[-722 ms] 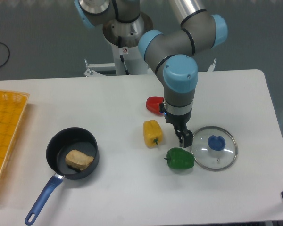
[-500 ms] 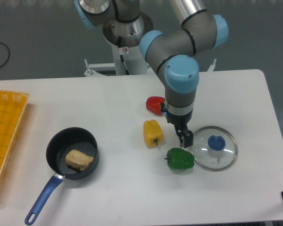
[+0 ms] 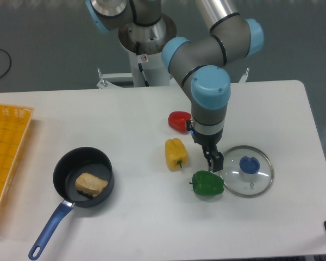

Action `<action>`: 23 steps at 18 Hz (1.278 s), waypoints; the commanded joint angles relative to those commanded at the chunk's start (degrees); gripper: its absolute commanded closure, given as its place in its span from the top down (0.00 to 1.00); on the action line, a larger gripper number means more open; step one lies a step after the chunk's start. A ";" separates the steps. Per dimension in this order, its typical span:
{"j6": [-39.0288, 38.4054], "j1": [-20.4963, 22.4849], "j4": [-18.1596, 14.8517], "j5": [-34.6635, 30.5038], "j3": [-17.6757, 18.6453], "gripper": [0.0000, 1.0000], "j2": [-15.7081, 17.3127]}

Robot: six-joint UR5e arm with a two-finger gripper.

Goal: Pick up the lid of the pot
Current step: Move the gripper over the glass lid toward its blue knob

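Note:
The gripper (image 3: 203, 145) hangs over the table, up and to the left of the pot lid (image 3: 237, 183). Its two fingers stand apart, one at the upper left and one at the lower right, and nothing shows between them. The lid is clear glass with a pale rim and a round blue knob (image 3: 250, 165), lying flat with the knob upward. The lower-right finger appears near the lid's left edge in the picture; its height above the table is hard to judge.
A green pepper (image 3: 207, 183) lies just left of the lid. Further left is a yellow object (image 3: 176, 153), and a red one (image 3: 179, 121) sits behind the gripper. A black pan (image 3: 64, 169) with a blue handle holds a tan piece (image 3: 91, 185). An orange crate (image 3: 8, 157) stands far left.
The gripper has shifted slightly to the right and a little down in the picture, its fingers still apart. The lid and the other objects have stayed put.

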State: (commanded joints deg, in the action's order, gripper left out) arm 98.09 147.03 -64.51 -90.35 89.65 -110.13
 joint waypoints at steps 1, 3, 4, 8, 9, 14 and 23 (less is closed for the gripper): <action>0.17 0.70 0.00 0.09 -0.17 1.00 0.00; 0.61 1.59 0.00 0.00 0.09 1.00 0.00; 0.70 1.94 0.09 0.00 0.17 1.00 -0.09; 0.61 4.48 0.79 0.97 -0.26 1.00 -1.23; 0.70 5.10 1.40 0.97 -0.61 1.00 -1.84; 2.55 7.30 1.67 1.06 -2.63 1.00 -5.35; 7.56 9.58 1.93 0.97 -5.89 1.00 -12.04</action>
State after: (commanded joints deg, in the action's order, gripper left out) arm 105.64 156.62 -62.58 -89.38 83.76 -122.16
